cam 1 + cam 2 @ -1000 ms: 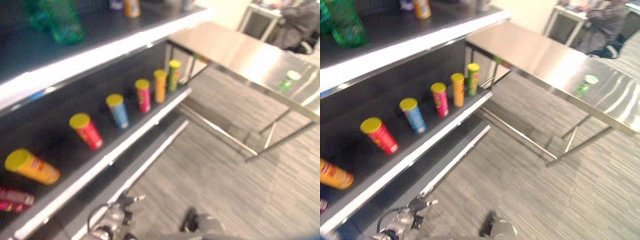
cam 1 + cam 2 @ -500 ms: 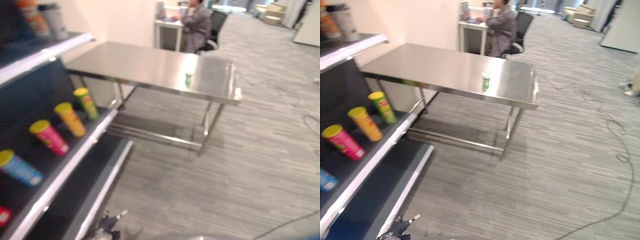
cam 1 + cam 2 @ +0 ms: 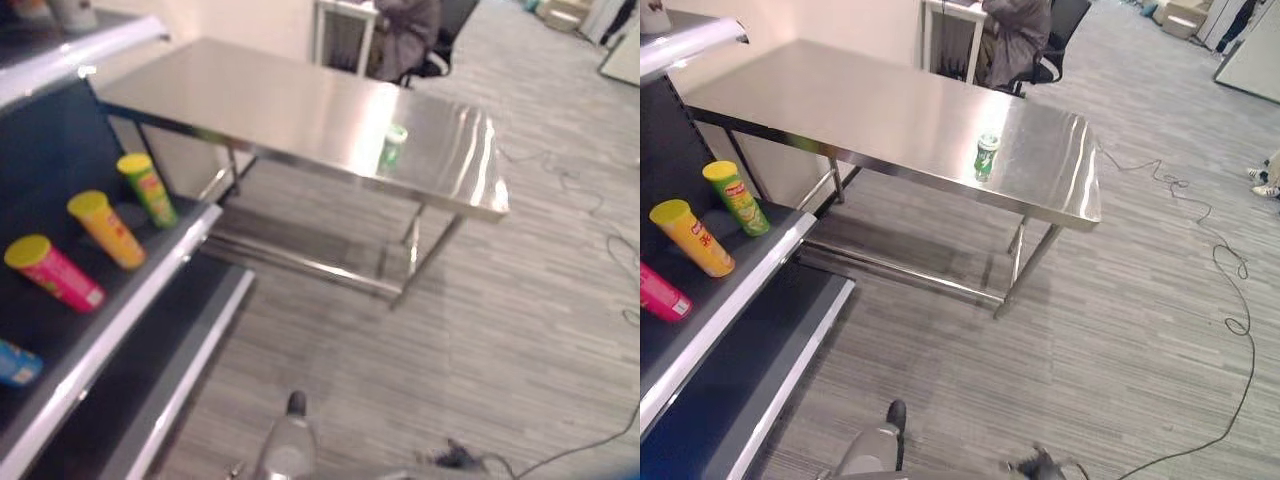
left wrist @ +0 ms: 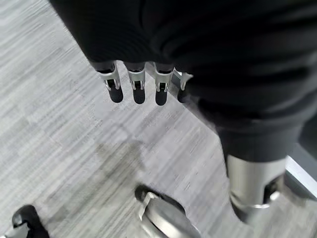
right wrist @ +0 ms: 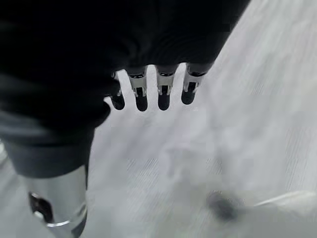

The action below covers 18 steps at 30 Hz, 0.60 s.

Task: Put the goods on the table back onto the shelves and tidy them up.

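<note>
1. My left hand (image 4: 148, 59) is hanging loose over the floor (image 4: 59, 124), fingers (image 4: 139, 91) straight down and relaxed, nothing in them.
2. Same deal with my right hand (image 5: 148, 54): fingers (image 5: 164, 96) dangling straight, holding nothing, just grey floor past the tips.
3. The thing I'm after, a green can (image 3: 986, 157), stands upright on the table (image 3: 840, 105), near the front edge and toward the right end, well apart from both hands.
4. The table is a shiny steel one on thin legs, and apart from the can I can't see anything else on the top.
5. Off to my left is the shelf (image 3: 735, 290). Its middle board has tubes in a row near the front edge: green tube (image 3: 736, 197) nearest the table, then an orange tube (image 3: 691, 237), a pink tube (image 3: 54, 272), and the end of a blue tube (image 3: 18, 362) at the view's edge.
6. They're all yellow-lidded where the lids show, and they look tilted from up here.
7. Behind the table a person (image 3: 1015, 30) sits in a chair at a desk.
</note>
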Motion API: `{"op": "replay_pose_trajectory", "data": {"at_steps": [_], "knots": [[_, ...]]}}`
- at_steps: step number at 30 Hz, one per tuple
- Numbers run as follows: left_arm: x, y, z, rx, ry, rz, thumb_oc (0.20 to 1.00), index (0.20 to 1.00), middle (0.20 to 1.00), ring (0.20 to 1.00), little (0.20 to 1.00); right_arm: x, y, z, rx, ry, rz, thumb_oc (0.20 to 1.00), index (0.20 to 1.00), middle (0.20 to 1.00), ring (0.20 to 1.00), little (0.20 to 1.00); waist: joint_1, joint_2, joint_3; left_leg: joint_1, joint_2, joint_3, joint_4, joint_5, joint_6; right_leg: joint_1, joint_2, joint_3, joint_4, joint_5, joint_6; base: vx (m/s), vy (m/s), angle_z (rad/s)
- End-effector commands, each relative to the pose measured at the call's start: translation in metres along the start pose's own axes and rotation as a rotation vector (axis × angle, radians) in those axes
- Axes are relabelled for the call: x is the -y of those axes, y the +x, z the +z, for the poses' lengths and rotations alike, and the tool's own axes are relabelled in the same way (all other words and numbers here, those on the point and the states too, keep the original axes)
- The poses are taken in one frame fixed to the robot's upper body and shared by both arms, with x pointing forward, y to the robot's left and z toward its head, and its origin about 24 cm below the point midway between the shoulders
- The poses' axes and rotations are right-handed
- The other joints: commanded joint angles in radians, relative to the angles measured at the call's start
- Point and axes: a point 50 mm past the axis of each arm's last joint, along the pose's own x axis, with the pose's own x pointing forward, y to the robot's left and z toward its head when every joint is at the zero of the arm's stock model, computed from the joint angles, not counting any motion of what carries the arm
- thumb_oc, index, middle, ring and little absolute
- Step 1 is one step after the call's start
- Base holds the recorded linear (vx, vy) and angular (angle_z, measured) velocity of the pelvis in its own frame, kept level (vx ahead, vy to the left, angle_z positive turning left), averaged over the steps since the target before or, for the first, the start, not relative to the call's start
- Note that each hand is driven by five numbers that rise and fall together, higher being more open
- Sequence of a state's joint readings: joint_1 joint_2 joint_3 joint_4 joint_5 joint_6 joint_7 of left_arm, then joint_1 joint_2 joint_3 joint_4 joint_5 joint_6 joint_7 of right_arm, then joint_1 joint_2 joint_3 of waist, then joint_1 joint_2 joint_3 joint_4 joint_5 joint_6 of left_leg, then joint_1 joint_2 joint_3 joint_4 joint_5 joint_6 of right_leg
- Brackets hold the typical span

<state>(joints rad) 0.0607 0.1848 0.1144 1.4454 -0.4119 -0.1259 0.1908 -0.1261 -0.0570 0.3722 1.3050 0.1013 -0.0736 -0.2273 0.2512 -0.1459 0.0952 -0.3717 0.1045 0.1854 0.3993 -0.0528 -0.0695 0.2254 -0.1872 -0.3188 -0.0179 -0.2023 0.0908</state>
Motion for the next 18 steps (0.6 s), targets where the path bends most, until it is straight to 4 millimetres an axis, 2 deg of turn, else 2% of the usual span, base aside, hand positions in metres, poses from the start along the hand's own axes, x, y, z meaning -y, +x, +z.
{"op": "replay_pose_trajectory", "data": {"at_steps": [1, 2, 3, 4, 5, 6, 7, 8, 10, 11, 12, 14, 15, 16, 17, 18], "knots": [[0.004, 0.000, 0.008, 0.061, 0.108, -0.030, 1.000, 1.000, 1.000, 1.000, 1.000, 0.025, -0.001, -0.014, 0.004, 0.095, -0.055, 1.000, 1.000, 1.000, 1.000, 1.000, 0.027, 0.002, -0.013, -0.010, 0.062, -0.048, -0.278, 0.262, -0.026, 0.110, -0.017, -0.006, 0.139, 0.127, 0.086, 0.48, 0.284, -0.32], [0.003, 0.001, 0.027, 0.133, 0.161, -0.033, 1.000, 1.000, 1.000, 1.000, 1.000, 0.036, -0.002, -0.023, -0.013, 0.088, -0.080, 1.000, 1.000, 1.000, 1.000, 1.000, 0.017, -0.025, -0.016, 0.003, 0.034, -0.015, -0.264, 0.217, 0.003, 0.087, -0.069, 0.001, 0.230, 0.259, 0.109, 0.45, 0.345, -0.07], [0.004, 0.001, 0.041, 0.184, 0.190, -0.037, 1.000, 1.000, 1.000, 1.000, 1.000, 0.046, -0.002, -0.022, -0.007, 0.074, -0.110, 1.000, 1.000, 1.000, 1.000, 1.000, 0.009, -0.025, -0.014, 0.026, 0.016, 0.003, -0.263, 0.187, 0.030, 0.045, -0.118, -0.006, 0.333, 0.336, 0.111, 0.47, 0.413, 0.14], [0.003, 0.001, 0.058, 0.248, 0.228, -0.034, 1.000, 1.000, 1.000, 1.000, 1.000, 0.059, -0.001, -0.023, -0.006, 0.067, -0.152, 1.000, 1.000, 1.000, 1.000, 1.000, -0.010, -0.025, -0.010, 0.070, -0.013, 0.018, -0.273, 0.146, 0.046, -0.006, -0.178, -0.020, 0.451, 0.442, 0.129, 0.45, 0.441, 0.07], [0.003, 0.000, 0.073, 0.305, 0.278, -0.033, 1.000, 1.000, 1.000, 1.000, 1.000, 0.075, -0.001, -0.022, 0.001, 0.066, -0.207, 1.000, 1.000, 1.000, 1.000, 1.000, -0.028, -0.018, -0.009, 0.111, -0.036, 0.035, -0.293, 0.121, 0.070, -0.035, -0.211, -0.029, 0.514, 0.493, 0.134, 0.50, 0.479, -0.07], [0.005, -0.002, 0.087, 0.362, 0.326, -0.038, 1.000, 1.000, 1.000, 1.000, 1.000, 0.092, -0.001, -0.015, 0.022, 0.079, -0.265, 1.000, 1.000, 1.000, 1.000, 1.000, -0.063, 0.005, -0.005, 0.168, -0.049, 0.034, -0.321, 0.102, 0.086, -0.101, -0.213, -0.009, 0.596, 0.510, 0.131, 0.45, 0.469, -0.11], [0.008, -0.004, 0.097, 0.406, 0.355, -0.046, 1.000, 1.000, 1.000, 1.000, 1.000, 0.105, -0.002, -0.011, 0.044, 0.111, -0.308, 1.000, 1.000, 1.000, 1.000, 1.000, -0.092, 0.037, 0.006, 0.216, -0.046, 0.040, -0.356, 0.106, 0.098, -0.190, -0.181, 0.002, 0.648, 0.428, 0.087, 0.43, 0.406, 0.11], [0.016, -0.008, 0.110, 0.455, 0.386, -0.066, 1.000, 1.000, 1.000, 1.000, 1.000, 0.117, -0.004, -0.006, 0.077, 0.168, -0.367, 1.000, 1.000, 1.000, 1.000, 1.000, -0.146, 0.060, 0.028, 0.270, -0.057, 0.021, -0.387, 0.099, 0.096, -0.269, -0.119, 0.017, 0.632, 0.340, 0.061, 0.40, 0.293, 0.06], [0.025, -0.013, 0.121, 0.512, 0.401, -0.097, 1.000, 1.000, 1.000, 1.000, 1.000, 0.136, -0.011, -0.005, 0.131, 0.264, -0.455, 1.000, 1.000, 1.000, 1.000, 1.000, -0.209, 0.084, 0.054, 0.330, -0.075, -0.008, -0.406, 0.089, 0.087, -0.335, -0.046, 0.028, 0.499, 0.291, 0.054, 0.38, 0.134, 0.03], [0.029, -0.013, 0.118, 0.509, 0.419, -0.113, 1.000, 1.000, 1.000, 1.000, 1.000, 0.144, -0.017, -0.004, 0.174, 0.311, -0.508, 1.000, 1.000, 1.000, 1.000, 1.000, -0.236, 0.088, 0.056, 0.362, -0.089, -0.016, -0.424, 0.078, 0.081, -0.346, -0.020, 0.032, 0.421, 0.276, 0.053, 0.45, 0.083, 0.52], [0.035, -0.014, 0.115, 0.506, 0.434, -0.124, 1.000, 1.000, 1.000, 1.000, 1.000, 0.157, -0.030, -0.002, 0.266, 0.350, -0.591, 1.000, 1.000, 1.000, 1.000, 1.000, -0.278, 0.085, 0.057, 0.406, -0.108, -0.028, -0.447, 0.051, 0.074, -0.376, 0.007, 0.057, 0.292, 0.271, 0.058, 0.46, 0.078, 0.64], [0.044, -0.015, 0.106, 0.502, 0.423, -0.162, 1.000, 1.000, 1.000, 1.000, 1.000, 0.173, -0.058, -0.004, 0.377, 0.310, -0.703, 1.000, 1.000, 1.000, 1.000, 1.000, -0.334, 0.090, 0.053, 0.457, -0.119, -0.044, -0.466, 0.026, 0.068, -0.389, 0.042, 0.109, 0.147, 0.303, 0.083, 0.41, 0.056, 0.47], [0.049, -0.015, 0.094, 0.483, 0.442, -0.179, 1.000, 1.000, 1.000, 1.000, 1.000, 0.188, -0.080, -0.003, 0.462, 0.244, -0.794, 1.000, 1.000, 1.000, 1.000, 1.000, -0.371, 0.095, 0.055, 0.490, -0.126, -0.054, -0.470, 0.004, 0.069, -0.407, 0.058, 0.153, 0.119, 0.328, 0.095, 0.49, 0.041, 0.70], [0.053, -0.017, 0.083, 0.477, 0.436, -0.212, 1.000, 1.000, 1.000, 1.000, 1.000, 0.208, -0.114, 0.002, 0.577, 0.200, -0.936, 1.000, 1.000, 1.000, 1.000, 1.000, -0.415, 0.099, 0.050, 0.524, -0.136, -0.075, -0.473, -0.014, 0.075, -0.434, 0.076, 0.214, 0.089, 0.362, 0.103, 0.40, 0.034, 0.93], [0.054, -0.017, 0.082, 0.475, 0.439, -0.214, 1.000, 1.000, 1.000, 1.000, 1.000, 0.208, -0.115, 0.001, 0.572, 0.198, -0.938, 1.000, 1.000, 1.000, 1.000, 1.000, -0.413, 0.103, 0.048, 0.527, -0.134, -0.075, -0.474, -0.016, 0.075, -0.431, 0.079, 0.213, 0.087, 0.363, 0.104, 0.37, 0.021, 0.93], [0.053, -0.016, 0.071, 0.447, 0.446, -0.224, 1.000, 1.000, 1.000, 1.000, 1.000, 0.223, -0.137, 0.008, 0.647, 0.165, -1.039, 1.000, 1.000, 1.000, 1.000, 1.000, -0.434, 0.110, 0.046, 0.554, -0.135, -0.084, -0.481, -0.032, 0.077, -0.432, 0.094, 0.240, 0.075, 0.368, 0.105, 0.14, 0.015, 0.68]]}}
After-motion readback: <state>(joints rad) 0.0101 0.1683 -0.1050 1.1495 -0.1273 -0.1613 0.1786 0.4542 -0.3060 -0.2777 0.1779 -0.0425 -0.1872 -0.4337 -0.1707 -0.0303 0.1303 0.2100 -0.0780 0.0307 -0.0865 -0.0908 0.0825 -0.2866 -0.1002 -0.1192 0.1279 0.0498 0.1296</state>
